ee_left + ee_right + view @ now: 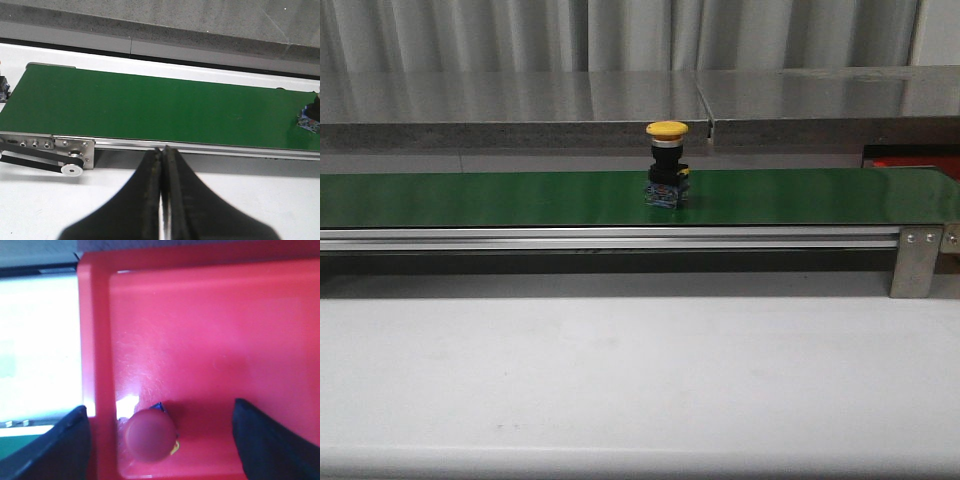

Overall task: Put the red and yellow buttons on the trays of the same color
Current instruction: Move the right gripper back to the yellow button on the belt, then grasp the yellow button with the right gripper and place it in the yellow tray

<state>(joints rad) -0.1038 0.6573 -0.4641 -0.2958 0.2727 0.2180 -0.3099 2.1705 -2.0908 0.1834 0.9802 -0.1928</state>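
A yellow-capped button (pixel 667 165) stands upright on the green belt (pixel 500 198), near its middle; its base shows at the edge of the left wrist view as the button (pixel 310 119). My left gripper (pixel 162 150) is shut with nothing in it, above the white table in front of the belt. In the right wrist view a red button (pixel 150 435) sits in the corner of the red tray (pixel 215 340). My right gripper (pixel 160 440) is open above it, with its fingers (pixel 65 445) wide apart and not touching the button. A sliver of the red tray (pixel 910 162) shows at the far right behind the belt.
The belt's metal rail (pixel 610 238) and end bracket (pixel 917 260) run along the front of the belt. The belt's drive pulley (pixel 74 169) sits at its left end. A grey stone ledge with a pleated grey curtain above it is behind the belt. White table (pixel 640 380) lies in front.
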